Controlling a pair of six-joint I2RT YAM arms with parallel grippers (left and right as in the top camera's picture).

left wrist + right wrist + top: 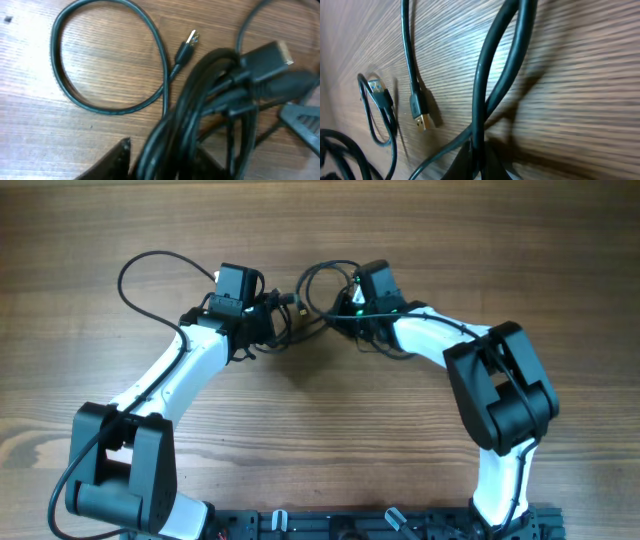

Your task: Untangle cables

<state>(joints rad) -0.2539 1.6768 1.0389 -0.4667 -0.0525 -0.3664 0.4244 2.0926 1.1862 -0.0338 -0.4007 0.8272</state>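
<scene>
The cables (298,308) are a knot of thin black cords between my two grippers at the far middle of the table. In the left wrist view a thick bundle (200,100) with a large plug (265,60) runs between the parted fingers of my left gripper (167,165), which stands open around it. One cord makes a loose loop (112,110) ending in a small gold-tipped plug (189,42). My right gripper (477,162) is shut on a single cord (481,95) that rises off the table. Beside it hangs another plug (420,112).
Bare wooden tabletop (320,410) surrounds the knot. A thicker black wire (135,265) arcs from the left arm's wrist out over the table at the far left. The two grippers (272,320) (338,315) face each other at close range.
</scene>
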